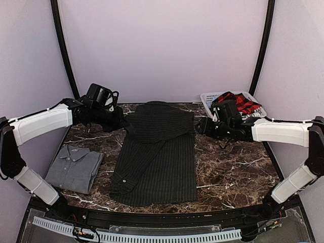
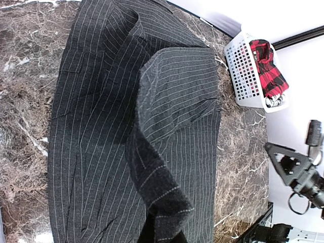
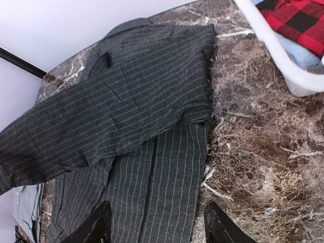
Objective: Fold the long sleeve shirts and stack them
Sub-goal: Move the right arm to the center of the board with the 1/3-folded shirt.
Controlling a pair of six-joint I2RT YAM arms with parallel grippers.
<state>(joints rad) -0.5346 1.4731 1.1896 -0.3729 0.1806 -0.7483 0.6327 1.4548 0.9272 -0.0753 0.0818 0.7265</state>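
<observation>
Right wrist view: the right gripper, fingers spread wide, hangs over the right edge of the black pinstripe shirt, whose right-hand sleeve is drawn across its upper body. Beyond it to the right, the basket holds the plaid shirt. Opposite, the left gripper pinches the raised sleeve at the same shirt's left edge. Behind that gripper, toward its arm's base, the grey shirt lies folded on the marble table.
</observation>
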